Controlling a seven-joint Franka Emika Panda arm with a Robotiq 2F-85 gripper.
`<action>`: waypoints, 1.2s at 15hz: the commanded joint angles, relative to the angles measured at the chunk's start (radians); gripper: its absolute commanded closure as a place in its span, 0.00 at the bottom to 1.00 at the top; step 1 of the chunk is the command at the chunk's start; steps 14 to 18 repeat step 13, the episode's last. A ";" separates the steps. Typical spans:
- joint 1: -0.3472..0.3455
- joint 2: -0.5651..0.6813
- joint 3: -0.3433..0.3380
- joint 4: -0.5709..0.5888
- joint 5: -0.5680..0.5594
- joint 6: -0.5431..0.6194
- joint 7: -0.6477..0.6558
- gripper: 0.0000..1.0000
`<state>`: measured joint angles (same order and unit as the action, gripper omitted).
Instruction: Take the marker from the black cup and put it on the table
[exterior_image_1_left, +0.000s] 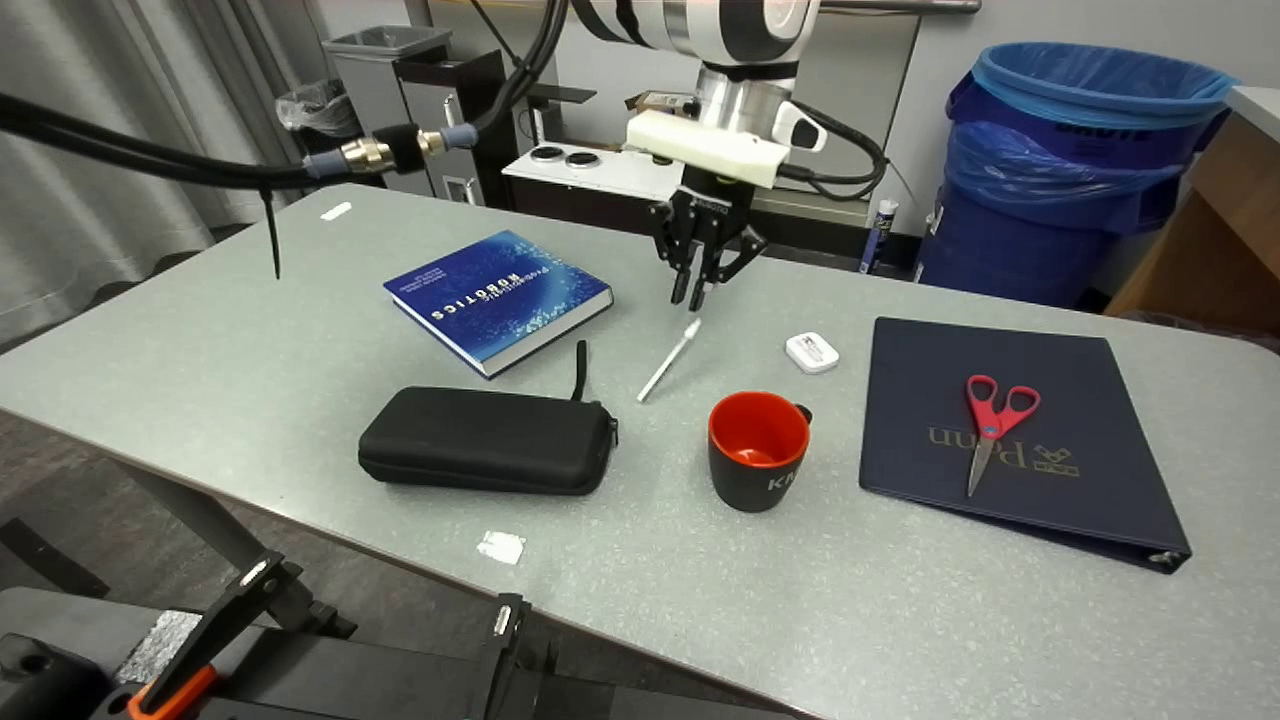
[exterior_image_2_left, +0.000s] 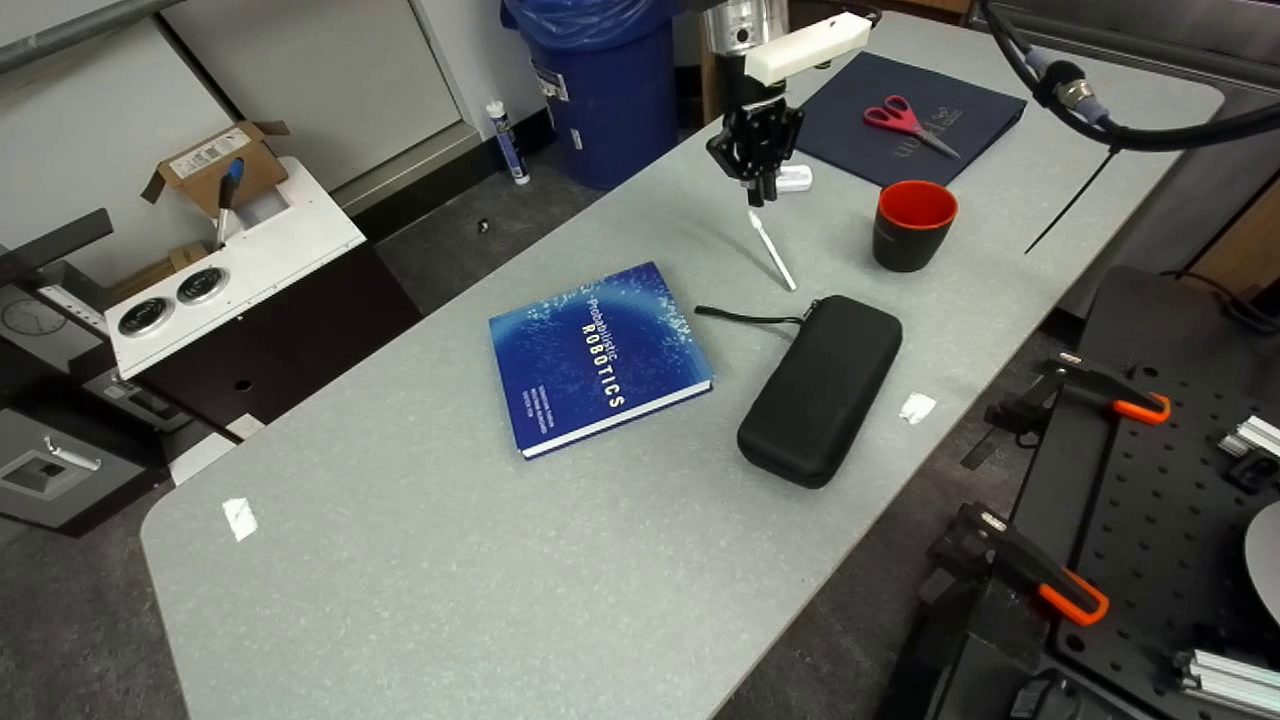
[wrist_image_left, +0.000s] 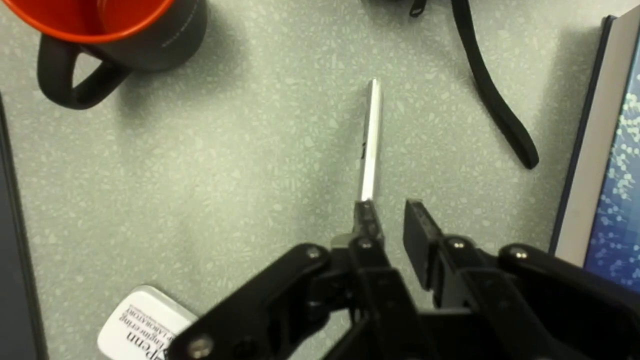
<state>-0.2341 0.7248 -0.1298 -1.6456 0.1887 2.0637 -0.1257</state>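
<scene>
In the wrist view, the black two-fingered gripper (wrist_image_left: 391, 212) occupies the lower right, its jaws a narrow gap apart and holding nothing; the thin white stick-shaped marker (wrist_image_left: 372, 135) lies on the light-grey speckled tabletop (wrist_image_left: 270, 155), right of centre, its lower end hidden behind the gripper. In an exterior view, the matt-black cup (exterior_image_1_left: 757, 455) with red-orange interior stands upright, lower right of centre, apart from the marker.

Cup (wrist_image_left: 152, 47) partly outside wrist view
</scene>
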 joint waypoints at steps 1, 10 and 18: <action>-0.022 0.016 0.014 0.058 -0.012 -0.040 0.013 0.46; -0.019 -0.005 0.019 0.032 -0.012 -0.019 0.001 0.00; -0.019 -0.003 0.020 0.031 -0.012 -0.021 0.000 0.00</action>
